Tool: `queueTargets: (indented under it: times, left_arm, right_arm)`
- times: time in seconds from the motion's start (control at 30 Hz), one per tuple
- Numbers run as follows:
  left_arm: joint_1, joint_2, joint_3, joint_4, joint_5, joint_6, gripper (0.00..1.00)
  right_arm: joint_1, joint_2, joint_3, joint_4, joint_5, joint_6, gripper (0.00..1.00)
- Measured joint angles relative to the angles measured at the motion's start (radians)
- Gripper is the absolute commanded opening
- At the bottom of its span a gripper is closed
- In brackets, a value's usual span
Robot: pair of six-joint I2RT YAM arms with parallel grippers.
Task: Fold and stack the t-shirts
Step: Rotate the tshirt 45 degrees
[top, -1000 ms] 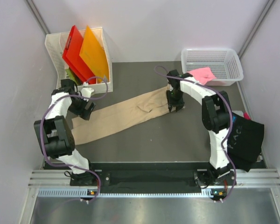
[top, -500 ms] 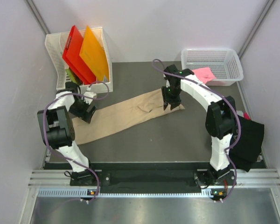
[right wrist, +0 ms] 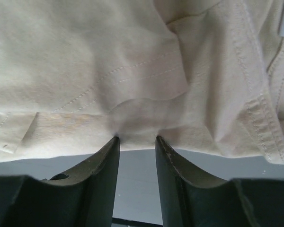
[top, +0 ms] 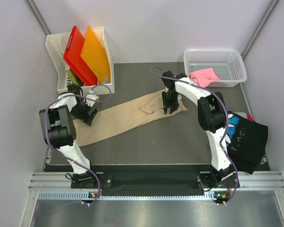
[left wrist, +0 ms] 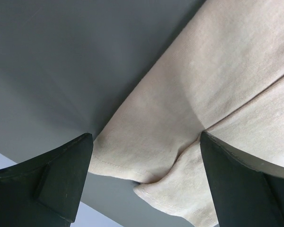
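Observation:
The tan t-shirt (top: 128, 116) lies as a long folded strip across the dark table. My left gripper (top: 86, 113) is wide open over its left part; in the left wrist view (left wrist: 144, 177) a tan hem corner (left wrist: 146, 182) lies between the fingers, untouched. My right gripper (top: 168, 107) is at the strip's right end. In the right wrist view (right wrist: 135, 142) its jaws stand a narrow gap apart, fingertips (right wrist: 112, 142) pressing on the shirt's hem (right wrist: 132, 127), which puckers there. The pink t-shirt (top: 203, 75) hangs over the basket's rim. The black printed t-shirt (top: 246, 139) lies at the right edge.
A white file rack (top: 104, 56) with red and orange plastic sheets (top: 85, 54) stands at the back left, close behind my left arm. A white basket (top: 227, 64) stands at the back right. Grey walls close in both sides.
My right gripper has slid left along the tan shirt's right end, its arm swinging in. My left arm has moved down and slightly sideways. The shirt has hardly moved.

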Motion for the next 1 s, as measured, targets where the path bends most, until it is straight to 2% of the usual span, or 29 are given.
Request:
queueTargets:
  times: [0.23,0.43,0.57,0.8,1.0]
  left_arm:
    - [0.000,-0.090,-0.111,0.072,-0.011,0.047,0.99]
    - [-0.008,-0.112,-0.137,0.064,-0.027,0.060,0.99]
    - [-0.027,-0.147,-0.181,0.062,-0.037,0.067,0.99]
    - [-0.073,-0.186,-0.232,0.052,-0.064,0.058,0.99]
    - [-0.158,-0.245,-0.307,-0.010,-0.081,0.038,0.99]
  right_arm:
    - [-0.023,-0.016,-0.072,0.033,0.036,0.000,0.35]
    - [-0.085,-0.018,-0.082,0.037,-0.005,0.001,0.34]
    - [-0.122,0.044,0.016,-0.014,-0.029,0.000,0.34]
    - [-0.151,0.235,0.340,-0.190,-0.072,0.002,0.33]
    - [-0.186,0.288,0.431,-0.179,-0.163,0.023,0.36]
